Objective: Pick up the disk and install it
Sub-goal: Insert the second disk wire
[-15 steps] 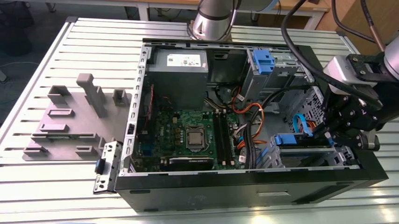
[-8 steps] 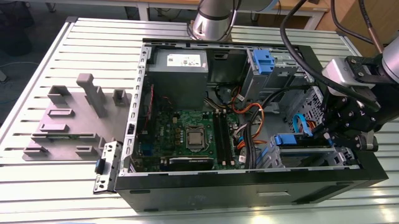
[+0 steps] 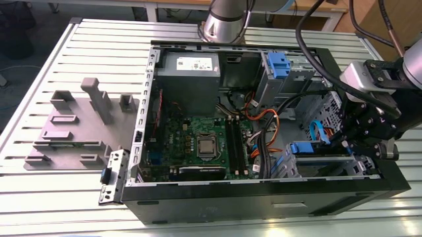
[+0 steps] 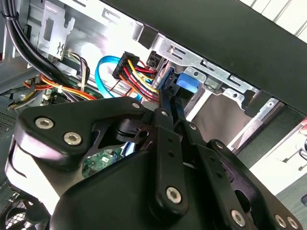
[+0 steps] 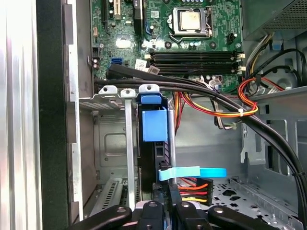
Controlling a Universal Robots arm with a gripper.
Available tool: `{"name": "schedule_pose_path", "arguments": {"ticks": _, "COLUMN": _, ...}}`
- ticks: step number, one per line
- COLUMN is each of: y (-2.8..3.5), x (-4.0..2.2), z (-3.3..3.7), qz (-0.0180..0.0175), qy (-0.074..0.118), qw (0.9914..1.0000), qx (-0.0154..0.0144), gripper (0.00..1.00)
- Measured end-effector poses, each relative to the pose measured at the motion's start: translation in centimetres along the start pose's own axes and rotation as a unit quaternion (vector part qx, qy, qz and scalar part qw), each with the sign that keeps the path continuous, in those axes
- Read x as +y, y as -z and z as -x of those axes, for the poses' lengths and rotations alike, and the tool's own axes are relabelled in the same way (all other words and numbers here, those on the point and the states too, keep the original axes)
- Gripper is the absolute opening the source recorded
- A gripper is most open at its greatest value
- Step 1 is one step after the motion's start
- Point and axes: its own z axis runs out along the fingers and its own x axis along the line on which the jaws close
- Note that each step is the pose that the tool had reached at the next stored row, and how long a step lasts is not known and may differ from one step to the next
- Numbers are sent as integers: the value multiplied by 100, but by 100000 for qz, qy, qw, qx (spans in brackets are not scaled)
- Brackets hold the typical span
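One disk (image 3: 307, 147) is all I am tracking. I find it standing on edge in the drive cage (image 3: 326, 167), at the case (image 3: 264, 197) corner nearest the camera on the exterior view's right. In the first wrist view the disk (image 5: 154, 125) fills one slot of the cage (image 5: 112, 143), just beside two bare metal rails. Its blue frame tab points toward the motherboard (image 5: 192, 28).

My gripper (image 3: 356, 150) hangs over that same corner. In the second wrist view the gripper (image 4: 166, 96) has its jaws drawn almost together. A dark blue strip of the disk (image 4: 187, 82) frame runs out from between the fingertips, so I read them as clamped on the frame's edge. In the first wrist view the gripper (image 5: 170, 206) sits at the end of the disk away from the tab. A flat blue cable (image 5: 192, 172) and a bundle of red, orange and yellow wires (image 5: 194, 191) lie just beside it there.

In the exterior view the power supply (image 3: 191, 69) sits against the case's far edge. A blue latch is fixed on top of the drive bay at the far corner on the exterior view's right. The open case lies on a slatted table (image 3: 39, 197), and a grey fixture (image 3: 72, 128) sits beside it toward the table edge on the exterior view's left.
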Motion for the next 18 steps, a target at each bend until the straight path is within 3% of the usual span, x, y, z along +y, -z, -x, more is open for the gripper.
{"name": "schedule_pose_path", "arguments": {"ticks": 2, "y": -9, "x": 0, "z": 0, "qz": 7, "qy": -1, "qw": 100000, "qx": -82, "gripper": 17}}
{"name": "schedule_pose_path", "arguments": {"ticks": 3, "y": -8, "x": 0, "z": 0, "qz": 6, "qy": -5, "qw": 100000, "qx": -68, "gripper": 24}}
{"name": "schedule_pose_path", "arguments": {"ticks": 7, "y": 5, "x": 0, "z": 0, "qz": 1, "qy": -4, "qw": 100000, "qx": 2, "gripper": 24}}
{"name": "schedule_pose_path", "arguments": {"ticks": 15, "y": 195, "x": 7, "z": 17, "qz": 0, "qy": -3, "qw": 100000, "qx": -5, "gripper": 24}}
{"name": "schedule_pose_path", "arguments": {"ticks": 18, "y": 203, "x": 8, "z": 18, "qz": 2, "qy": -4, "qw": 100000, "qx": -14, "gripper": 24}}
